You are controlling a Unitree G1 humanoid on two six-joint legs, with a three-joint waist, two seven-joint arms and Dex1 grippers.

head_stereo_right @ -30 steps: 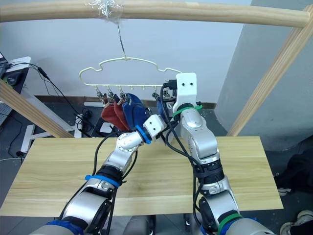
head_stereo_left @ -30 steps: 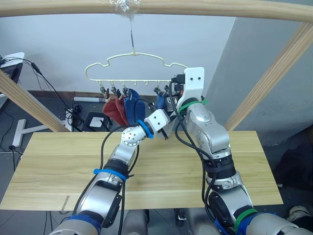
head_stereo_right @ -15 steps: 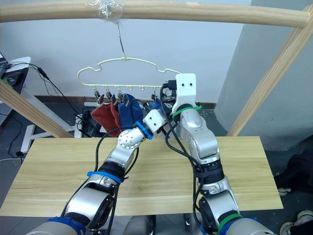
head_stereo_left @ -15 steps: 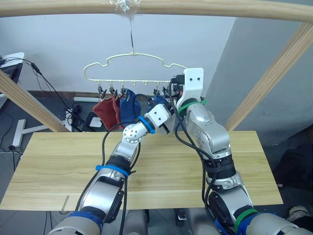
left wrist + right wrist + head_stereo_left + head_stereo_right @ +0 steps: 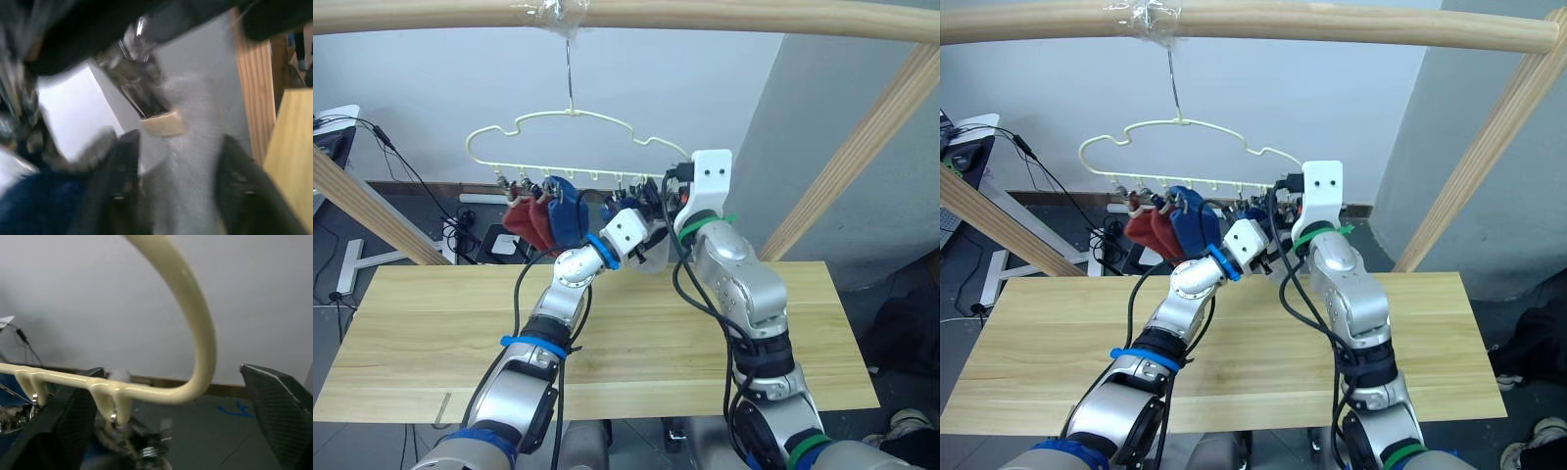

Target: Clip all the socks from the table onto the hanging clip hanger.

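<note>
So I'm up at the clip hanger [image 5: 570, 147] with both arms, working its right end. My left end effector [image 5: 171, 196] is letting go of a light grey sock [image 5: 193, 161], fingers either side of the knit, and the sock's top edge sits right at a dark metal clip [image 5: 142, 93] with a pale tip. Can't tell if the clip has actually bitten the fabric yet.

My right end effector [image 5: 171, 431] is spread wide around the curved right end of the hanger wire, not squeezing anything as far as I can see.

Further left on the hanger there are already two rust red socks [image 5: 521, 217] and a blue sock [image 5: 563, 211] dangling, with another blue one [image 5: 617, 206] next to my left wrist. The worktop [image 5: 431, 333] below looks bare where I can see it.

Handling-wise: the sock is soft, floppy and basically weightless, so it'll fold and slump wherever I don't support it. I reckon the best hold is close to the cuff edge so that edge stays taut for the clip. The hanger is thin wire on a hook and swings easily, so it probably needs steadying.
</note>
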